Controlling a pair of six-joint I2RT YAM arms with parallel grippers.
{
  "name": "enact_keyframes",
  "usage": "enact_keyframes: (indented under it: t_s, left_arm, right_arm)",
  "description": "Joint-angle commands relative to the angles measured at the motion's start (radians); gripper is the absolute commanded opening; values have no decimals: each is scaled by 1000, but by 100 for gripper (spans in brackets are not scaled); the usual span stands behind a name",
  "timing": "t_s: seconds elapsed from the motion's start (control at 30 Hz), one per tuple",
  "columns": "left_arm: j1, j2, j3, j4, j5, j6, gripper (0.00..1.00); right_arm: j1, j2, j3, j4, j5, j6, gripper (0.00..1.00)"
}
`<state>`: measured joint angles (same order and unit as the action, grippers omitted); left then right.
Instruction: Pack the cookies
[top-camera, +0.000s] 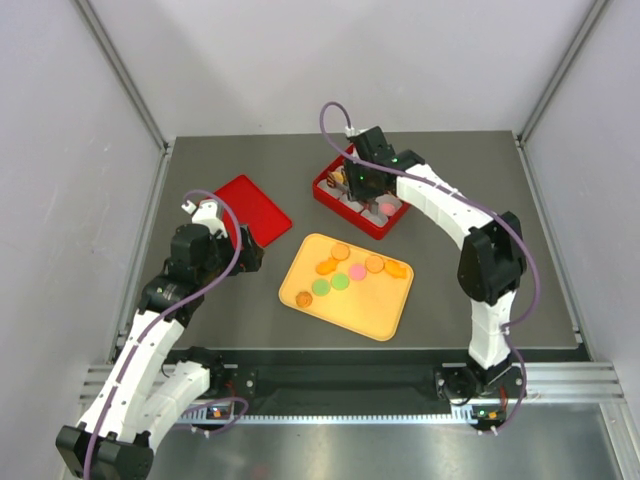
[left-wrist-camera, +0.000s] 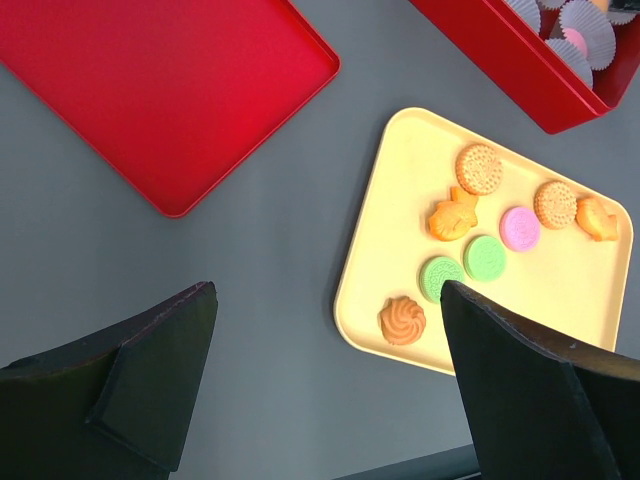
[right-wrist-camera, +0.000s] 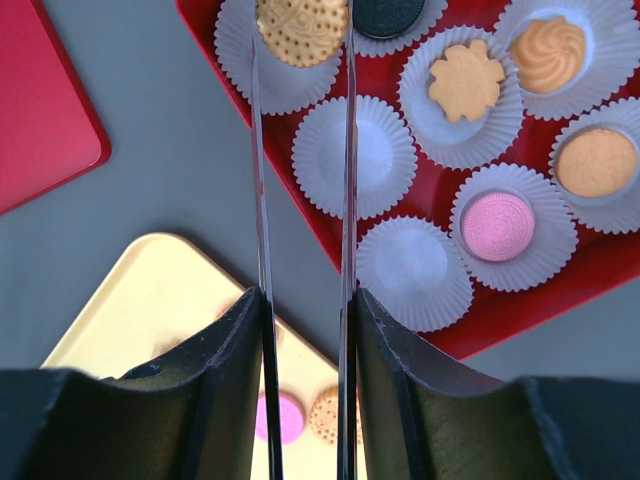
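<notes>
Red plastic fills most of my right wrist view: the red box, lined with white paper cups, sits directly below my right gripper. Its two long thin blades are pinched on a tan cookie, patterned and round, held over a paper cup at the box's left corner. Five cups already hold a cookie each, among them a pink one and a flower-shaped one; two empty cups lie just beside my blades. I judge I am mid-placement, with the packing under halfway done, since eight cookies wait on the yellow tray. The next move calls for lowering straight into the cup and parting the blades gently, so the flimsy paper does not shift or fold. My left gripper hangs spread wide and holding nothing, above the table between the red lid and the tray.
</notes>
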<state>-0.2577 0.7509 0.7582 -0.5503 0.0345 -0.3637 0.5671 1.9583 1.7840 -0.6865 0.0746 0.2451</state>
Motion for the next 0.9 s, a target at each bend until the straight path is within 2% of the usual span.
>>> enact_keyframes:
  t_s: [0.0, 0.87]
  left_arm:
    - [-3, 1, -7, 20, -15, 5, 99]
    - [-3, 8, -7, 23, -8, 5, 99]
  right_arm:
    - [-7, -1, 52, 62, -25, -7, 30]
    - [-9, 16, -1, 84, -49, 2, 37]
